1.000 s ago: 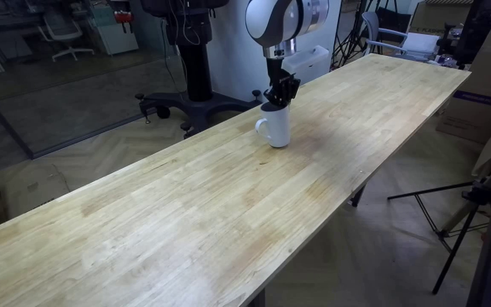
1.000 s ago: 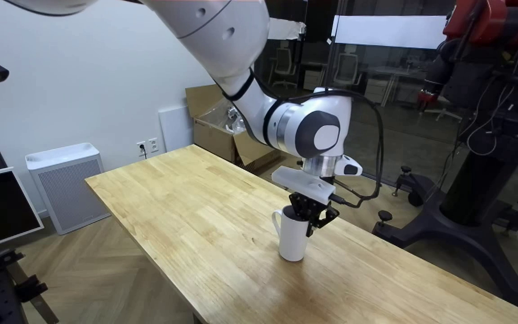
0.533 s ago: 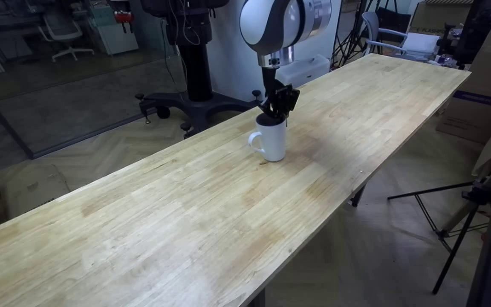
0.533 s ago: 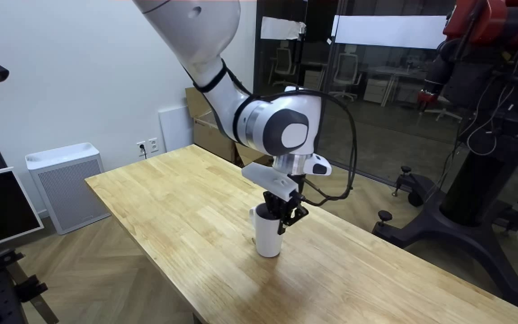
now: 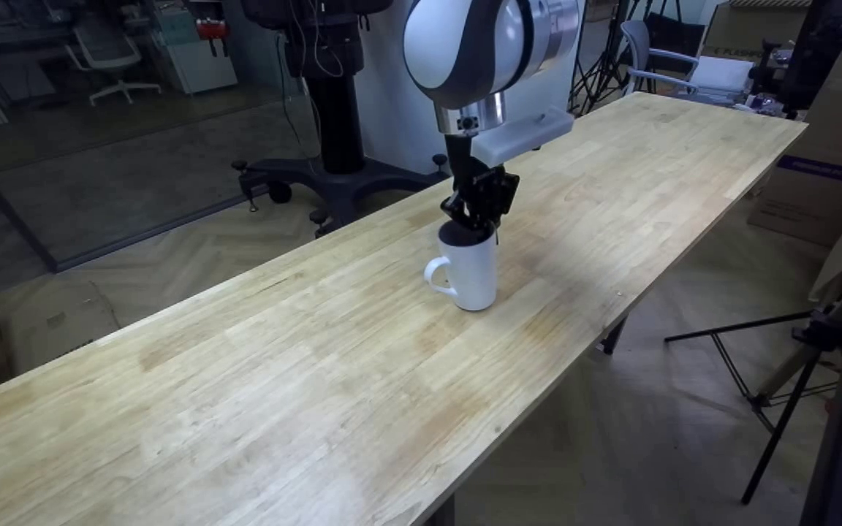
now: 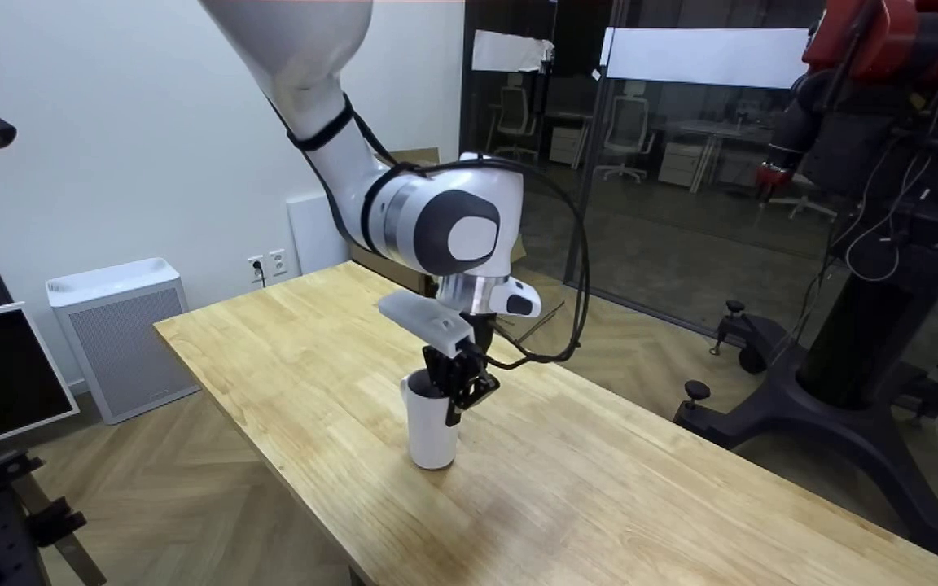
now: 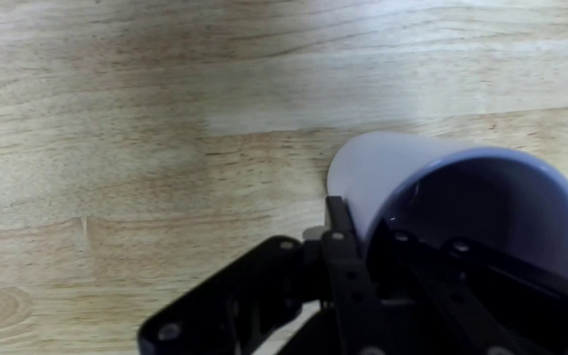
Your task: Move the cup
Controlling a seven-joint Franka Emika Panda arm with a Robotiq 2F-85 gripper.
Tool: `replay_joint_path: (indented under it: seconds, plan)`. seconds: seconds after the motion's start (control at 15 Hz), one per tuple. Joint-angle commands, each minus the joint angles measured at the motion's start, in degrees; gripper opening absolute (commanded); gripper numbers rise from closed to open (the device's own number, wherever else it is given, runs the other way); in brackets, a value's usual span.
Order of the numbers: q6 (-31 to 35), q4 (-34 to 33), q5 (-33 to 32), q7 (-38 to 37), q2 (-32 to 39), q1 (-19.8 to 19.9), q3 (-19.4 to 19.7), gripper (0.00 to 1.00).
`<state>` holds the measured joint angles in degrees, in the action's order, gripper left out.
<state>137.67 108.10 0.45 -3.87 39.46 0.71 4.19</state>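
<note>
— In an exterior view, how is the white cup point(image 5: 473, 277) being gripped?
— From above: it is being clenched by the jaws, and it is being shown directly below them. The loop handle point(image 5: 430, 272) is being left free, on the side away from the jaws.
— Is the surface point(image 5: 304, 380) being touched by the cup?
— That cannot be told; the wooden surface is being seen below the jaws.
— And above the jaws?
— There the arm point(image 5: 465, 51) is being seen, and a pale block point(image 5: 523, 137) is being borne on it, just above and beside the jaws.
— What is being shown in an exterior view where a black cable point(image 6: 585, 277) is being looped above the jaws?
— The cup is being held nearly upright under the jaws; one of them is being set outside it, while the other is being lost to sight in the dark interior point(image 6: 420, 382). A white boxy appliance point(image 6: 123, 342) is being seen beyond the surface, well apart from the jaws.
— And in the wrist view?
— There the cup is being looked into from above. The near part of the rim point(image 7: 498, 151) is being pinched between the jaws, and the handle is being cut off by the view's edge, across the rim from the jaws.
</note>
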Motion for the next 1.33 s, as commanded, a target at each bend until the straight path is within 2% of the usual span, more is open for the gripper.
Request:
replay_joint_path:
  seconds: [0.0, 0.07, 0.13, 0.53, 0.73, 1.0, 1.13, 1.2, 1.27]
  plan:
    - [-0.2, 3.6, 0.8, -2.1, -2.9, 0.0, -0.3, 0.35]
    - [-0.1, 3.9, 1.1, -2.1, -3.1, 0.0, -0.3, 0.36]
    - [0.0, 4.4, 1.2, -2.1, -3.3, 0.0, -0.2, 0.4]
    - [2.5, 7.1, 1.2, -3.1, -5.8, -0.4, 0.2, 0.82]
    - [5.2, 9.0, 0.2, -4.1, -8.1, -1.1, 1.1, 0.99]
    - [7.7, 11.4, -1.1, -5.7, -11.9, -2.0, 2.0, 1.0]
    - [6.8, 12.1, -0.9, -6.2, -13.8, -2.0, 2.1, 1.0]
    - [6.7, 9.1, 0.0, -3.4, -10.2, -0.6, 0.9, 1.0]
    - [6.6, 9.6, -0.1, -3.6, -11.2, -0.6, 1.0, 1.0]
